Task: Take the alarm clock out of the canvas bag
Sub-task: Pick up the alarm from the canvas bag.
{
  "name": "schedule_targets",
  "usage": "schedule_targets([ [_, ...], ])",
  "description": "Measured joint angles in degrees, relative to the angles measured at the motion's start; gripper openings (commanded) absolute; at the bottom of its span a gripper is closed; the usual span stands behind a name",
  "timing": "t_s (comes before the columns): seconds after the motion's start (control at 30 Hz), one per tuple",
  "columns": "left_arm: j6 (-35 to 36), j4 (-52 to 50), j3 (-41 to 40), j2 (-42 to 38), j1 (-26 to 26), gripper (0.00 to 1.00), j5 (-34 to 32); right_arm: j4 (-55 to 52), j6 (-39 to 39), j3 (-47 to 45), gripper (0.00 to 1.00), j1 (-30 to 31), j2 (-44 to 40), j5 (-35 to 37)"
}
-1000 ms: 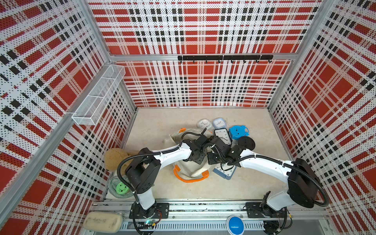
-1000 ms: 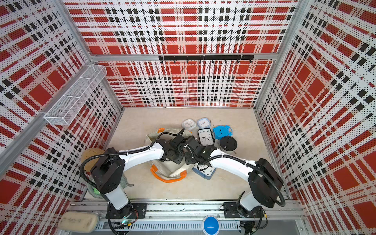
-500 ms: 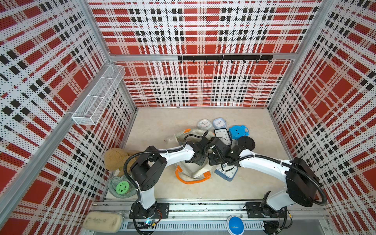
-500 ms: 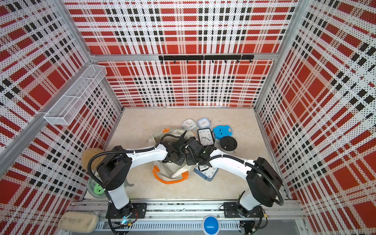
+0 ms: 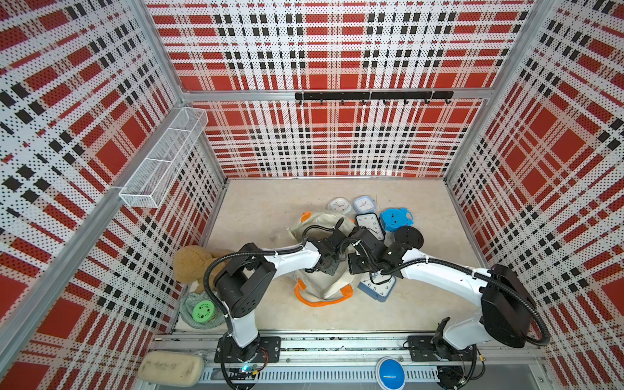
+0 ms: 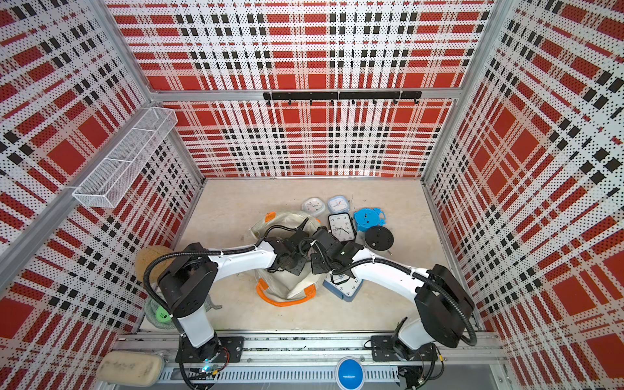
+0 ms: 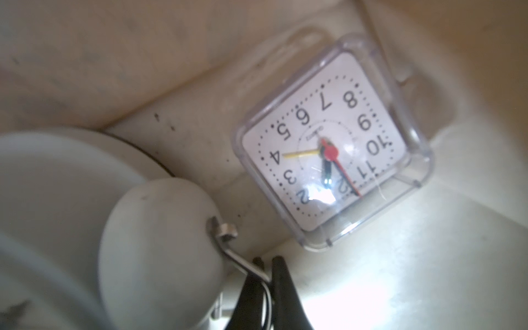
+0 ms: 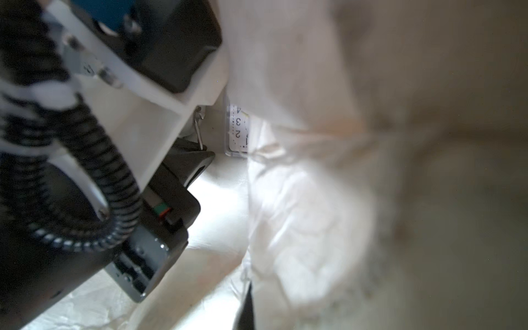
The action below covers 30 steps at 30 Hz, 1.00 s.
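Having just snapped the left pincer (image 7: 264,271) shut, now pinching the thin metal wire (image 7: 240,261) sticking out of the white rounded alarm clock (image 7: 160,251), deep inside the canvas bag (image 5: 322,285). Leaving the clear square clock (image 7: 328,148) near it untouched. Keeping the right pincer (image 8: 247,307) closed on a fold of bag cloth, seemingly holding the mouth open, though blurring is making that hard to confirm. Working with the bag lying on the surface (image 5: 270,209) at about 8 o'clock of the black-framed clock (image 5: 369,224). Passing from reaching to holding, so probably readying the lift-out. Risking a slip by gripping only a thin wire.
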Motion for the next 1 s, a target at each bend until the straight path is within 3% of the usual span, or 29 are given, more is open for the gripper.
schedule_targets([
  [0.1,0.04,-1.6,0.07,-1.84,0.0,0.0,-0.04,-0.92,-0.22,0.57,0.1,-0.37,-0.5,0.0],
  [0.53,0.22,-15.67,6.43,-11.96,0.48,0.0,-0.87,-0.74,0.52,5.62,0.08,-2.27,-0.72,1.86],
  [0.77,0.26,-18.8,9.18,-17.07,5.05,0.0,2.36,0.15,1.73,7.67,0.08,-4.66,-0.68,1.01],
  [1.0,0.13,-22.43,12.9,-20.83,10.01,0.0,6.47,1.46,1.75,16.0,0.08,-5.64,3.96,-2.67],
])
